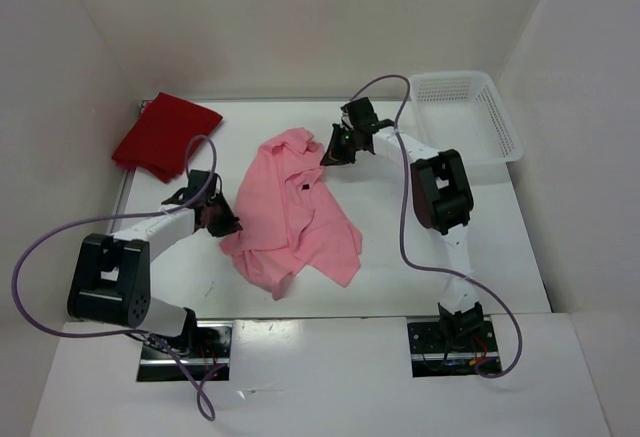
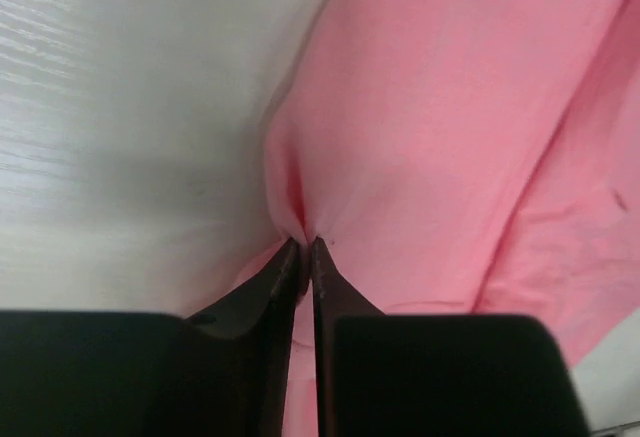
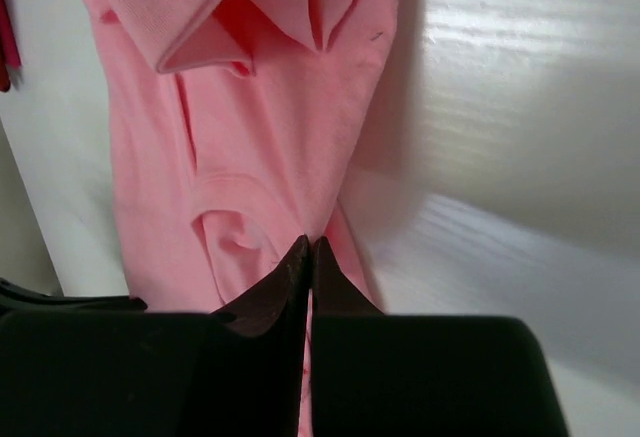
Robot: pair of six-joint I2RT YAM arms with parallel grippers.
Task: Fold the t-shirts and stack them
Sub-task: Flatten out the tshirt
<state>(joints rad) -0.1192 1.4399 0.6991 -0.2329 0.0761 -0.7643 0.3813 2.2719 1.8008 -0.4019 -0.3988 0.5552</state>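
The left gripper [image 2: 305,249] is closed to a narrow slit on the near-left edge of the light pink shirt [image 2: 450,157], and the cloth is puckered at its tips. The right gripper [image 3: 308,247] is likewise pinched shut on a fold at the shirt's far side. Opposite edges are held, probably so that the crumpled garment can be drawn flat for folding. The shirt is spread loosely mid-table [image 1: 500,257]. A dark red shirt [image 1: 165,139] is laid folded at the far left, seemingly as the stack's base. A white basket [image 1: 470,107] is set far right.
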